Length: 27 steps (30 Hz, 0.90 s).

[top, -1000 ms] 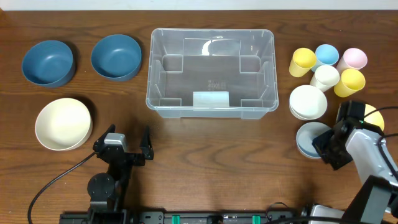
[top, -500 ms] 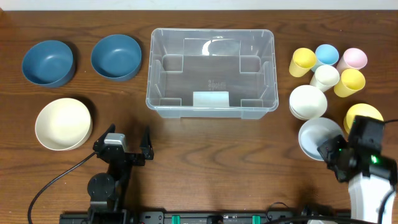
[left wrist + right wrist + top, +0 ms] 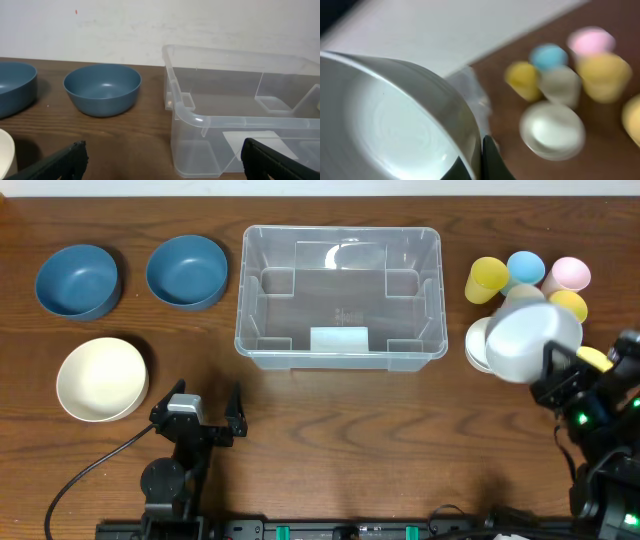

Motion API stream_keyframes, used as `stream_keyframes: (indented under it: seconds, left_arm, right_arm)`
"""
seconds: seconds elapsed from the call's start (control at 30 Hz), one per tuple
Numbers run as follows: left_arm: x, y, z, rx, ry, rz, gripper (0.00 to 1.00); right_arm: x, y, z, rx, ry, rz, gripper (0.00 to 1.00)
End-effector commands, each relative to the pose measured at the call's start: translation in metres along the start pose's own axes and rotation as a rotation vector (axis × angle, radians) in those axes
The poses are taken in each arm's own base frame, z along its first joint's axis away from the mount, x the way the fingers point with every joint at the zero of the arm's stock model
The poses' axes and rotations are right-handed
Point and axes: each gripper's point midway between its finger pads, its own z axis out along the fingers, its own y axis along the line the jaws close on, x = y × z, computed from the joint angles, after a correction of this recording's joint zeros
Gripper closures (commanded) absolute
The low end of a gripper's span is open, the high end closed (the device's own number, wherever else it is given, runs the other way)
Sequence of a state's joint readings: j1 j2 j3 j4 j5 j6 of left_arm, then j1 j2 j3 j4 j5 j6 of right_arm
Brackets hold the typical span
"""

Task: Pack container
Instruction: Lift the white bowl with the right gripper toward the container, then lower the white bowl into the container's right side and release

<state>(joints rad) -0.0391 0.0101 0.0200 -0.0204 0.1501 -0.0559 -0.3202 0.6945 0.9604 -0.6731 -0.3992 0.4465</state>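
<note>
Right gripper [image 3: 556,372] clamped on pale bowl [image 3: 530,345] rim, bowl in the air right of container [image 3: 340,232]. Left gripper [image 3: 200,406] wide open, near container's front-left. Container sits mid-tabletop [image 3: 330,440].

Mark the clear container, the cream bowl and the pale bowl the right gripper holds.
clear container [image 3: 335,302]: overhead view, bare floor inside.
cream bowl [image 3: 101,379]: overhead view, centre of its hollow.
pale bowl [image 3: 530,343]: overhead view, middle of its visible face.

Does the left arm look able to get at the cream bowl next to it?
Probably yes: the left gripper is open and empty, and nothing stands between it and the cream bowl, which sits just to its left.
</note>
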Motion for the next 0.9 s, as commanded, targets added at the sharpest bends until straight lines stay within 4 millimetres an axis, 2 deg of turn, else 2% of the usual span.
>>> stream_keyframes:
  seconds: [0.0,0.2,0.4,0.57,0.7,0.87]
  left_arm:
    - [0.015,0.001,0.001,0.0,0.047,-0.007,0.02]
    - [0.015,0.001,0.001,0.0,0.047,-0.007,0.02]
    - [0.015,0.001,0.001,0.0,0.047,-0.007,0.02]
    - [0.015,0.001,0.001,0.0,0.047,-0.007,0.02]
    - [0.015,0.001,0.001,0.0,0.047,-0.007,0.02]
    - [0.015,0.001,0.001,0.0,0.047,-0.007,0.02]
  right_arm:
    - [-0.004,0.035,0.008,-0.151,0.067,-0.047,0.98]
    - [-0.002,0.068,0.06,-0.19,0.24,-0.149,0.98]
    - [0.02,0.102,0.133,-0.14,0.425,-0.298,0.98]
    - [0.041,0.122,0.183,-0.092,0.51,-0.419,0.98]
    - [0.057,0.122,0.22,-0.004,0.536,-0.526,0.99]
    - [0.083,0.105,0.256,0.095,0.573,-0.633,0.99]
